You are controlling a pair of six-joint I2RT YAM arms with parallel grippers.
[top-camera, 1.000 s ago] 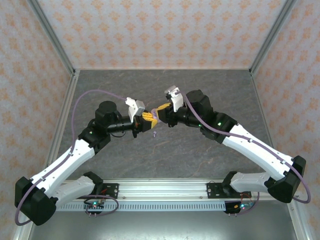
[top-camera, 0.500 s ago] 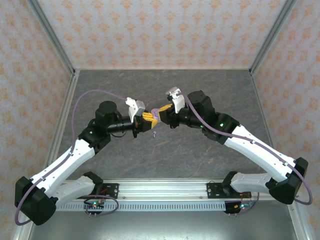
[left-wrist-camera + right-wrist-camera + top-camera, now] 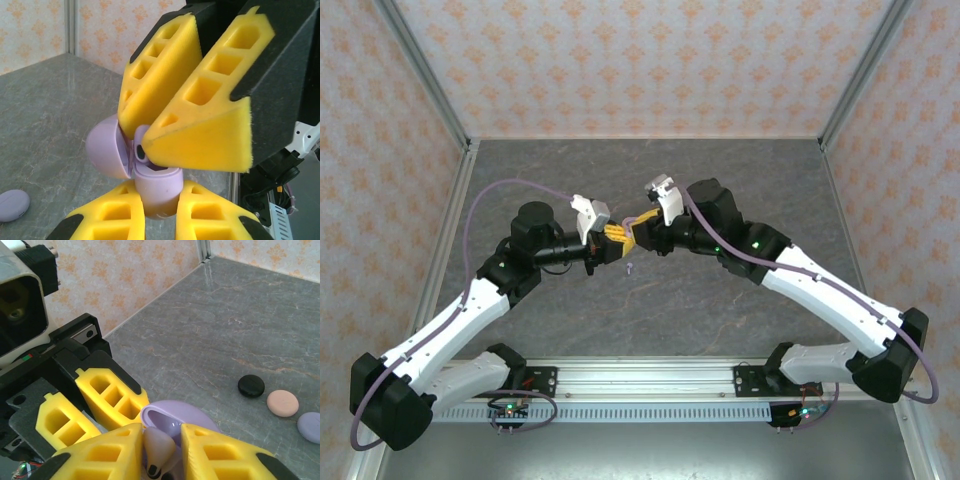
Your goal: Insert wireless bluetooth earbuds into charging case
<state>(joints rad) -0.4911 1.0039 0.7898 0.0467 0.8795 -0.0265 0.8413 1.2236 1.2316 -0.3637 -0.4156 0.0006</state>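
The tabletop (image 3: 720, 160) is grey stone with pale lines running through it. Walls (image 3: 620, 60) stand round it on three sides, cream with little orange flowers. Silver metal posts (image 3: 425, 70) run up the corners where the walls meet. A long silver rail (image 3: 650, 378) lies along the near edge.

In the right wrist view, three round discs lie in a row on the tabletop, near each other but not touching: a black disc (image 3: 251, 386), a pink disc (image 3: 282, 403) and a lilac disc (image 3: 310, 427) cut off by the edge.

In the left wrist view, a lilac disc (image 3: 12, 205) lies flat at the lower left. I cannot tell if it is the same one.
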